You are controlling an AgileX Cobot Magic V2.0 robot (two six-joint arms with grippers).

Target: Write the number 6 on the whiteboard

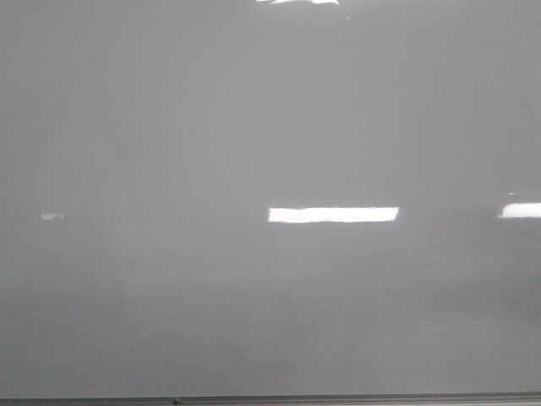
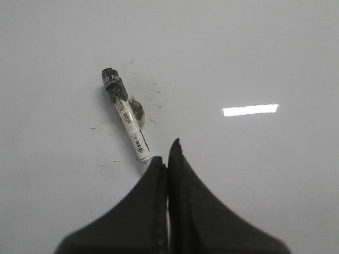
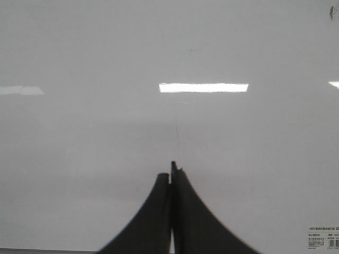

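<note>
The whiteboard (image 1: 270, 127) fills the front view, glossy grey with bright glare patches, and no number 6 shows on it in any view. Neither gripper appears in the front view. In the left wrist view a white marker (image 2: 127, 116) with a black cap lies flat on the board (image 2: 254, 53). Its near end reaches the tip of one finger of my left gripper (image 2: 166, 153), whose jaws are shut with nothing between them. My right gripper (image 3: 172, 170) is also shut and empty over bare board (image 3: 79, 53).
A thin dark frame edge (image 1: 254, 400) runs along the board's near side. Faint ink specks and a dark smudge (image 2: 136, 109) surround the marker. A small printed label (image 3: 322, 239) sits on the board in the right wrist view.
</note>
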